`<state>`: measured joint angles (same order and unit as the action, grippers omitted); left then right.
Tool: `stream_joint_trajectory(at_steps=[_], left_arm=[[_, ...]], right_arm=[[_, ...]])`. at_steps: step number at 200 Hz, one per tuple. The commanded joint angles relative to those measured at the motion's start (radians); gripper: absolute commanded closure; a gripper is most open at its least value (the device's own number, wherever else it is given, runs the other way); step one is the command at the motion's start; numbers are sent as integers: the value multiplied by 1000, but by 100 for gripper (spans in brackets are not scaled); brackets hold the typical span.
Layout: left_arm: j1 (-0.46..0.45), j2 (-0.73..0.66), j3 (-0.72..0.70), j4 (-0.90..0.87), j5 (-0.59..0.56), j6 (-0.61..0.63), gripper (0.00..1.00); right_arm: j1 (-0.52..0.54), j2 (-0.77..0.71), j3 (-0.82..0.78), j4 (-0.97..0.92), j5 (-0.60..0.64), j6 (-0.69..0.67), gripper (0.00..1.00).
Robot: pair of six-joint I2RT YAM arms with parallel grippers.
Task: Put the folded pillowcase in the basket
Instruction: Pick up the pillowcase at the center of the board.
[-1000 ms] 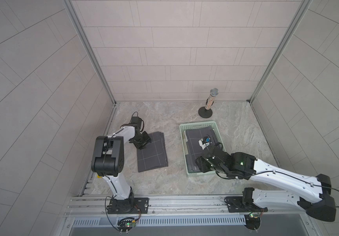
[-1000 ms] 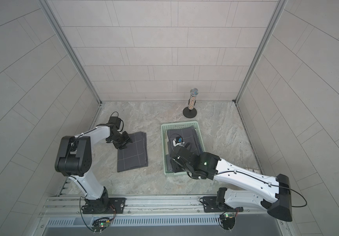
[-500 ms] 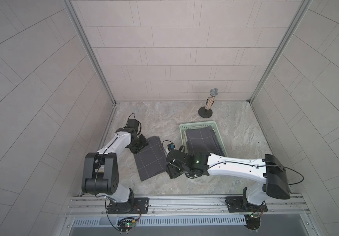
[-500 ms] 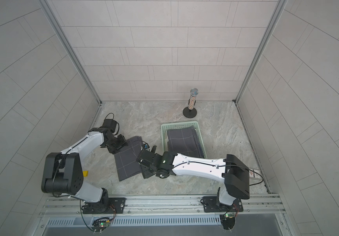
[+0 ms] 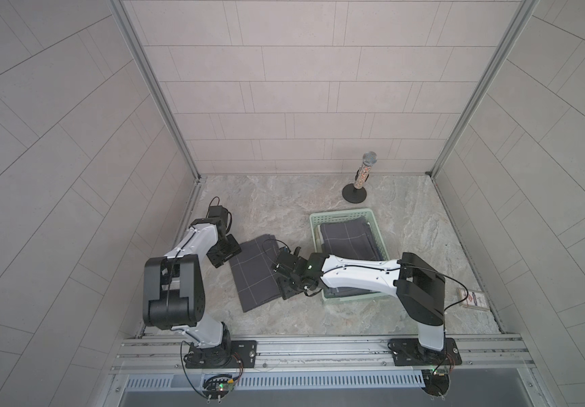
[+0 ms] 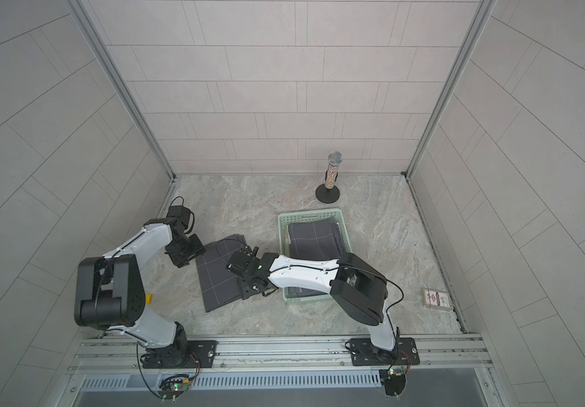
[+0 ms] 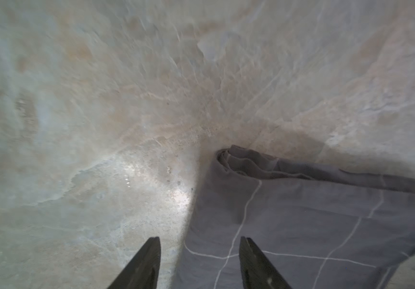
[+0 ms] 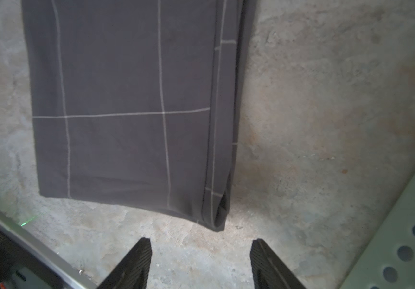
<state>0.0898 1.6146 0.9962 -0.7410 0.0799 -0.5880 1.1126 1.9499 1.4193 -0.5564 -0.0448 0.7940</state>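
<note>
**Folded pillowcase** (image 5: 254, 273): dark grey with thin pale grid lines. It is lying flat on the stone-patterned table (image 5: 284, 204), just beside the basket (image 5: 340, 215) and outside it.

- **Axis:** the long axis is running from the back wall toward the front rail, roughly parallel with the basket's long side. The near end is swinging slightly toward the basket.
- **Left gripper** (image 7: 200, 250): hanging at the far left corner with its fingers standing moderately apart and gripping nothing. One finger is sitting over cloth, the other over bare table.
- **Right gripper** (image 8: 200, 250): hanging by the near corner on the basket side, parted and empty. That corner is lying just ahead of the fingertips.
- **Second pillowcase** (image 5: 347, 241): lying inside the basket.
</note>
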Motion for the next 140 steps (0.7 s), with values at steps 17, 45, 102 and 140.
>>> stream_joint_trajectory(at_steps=[17,45,102,140], left_arm=[[22,97,20,-6,49,3,47],[23,130,13,8,67,-18,54],[23,122,-1,17,77,-12,62],[22,120,4,-1,58,7,62]], right_arm=[[-9,63,0,24,-25,17,33],[-12,98,1,56,-61,31,38],[-17,129,-5,80,-79,33,46],[-59,51,-107,137,-117,47,39]])
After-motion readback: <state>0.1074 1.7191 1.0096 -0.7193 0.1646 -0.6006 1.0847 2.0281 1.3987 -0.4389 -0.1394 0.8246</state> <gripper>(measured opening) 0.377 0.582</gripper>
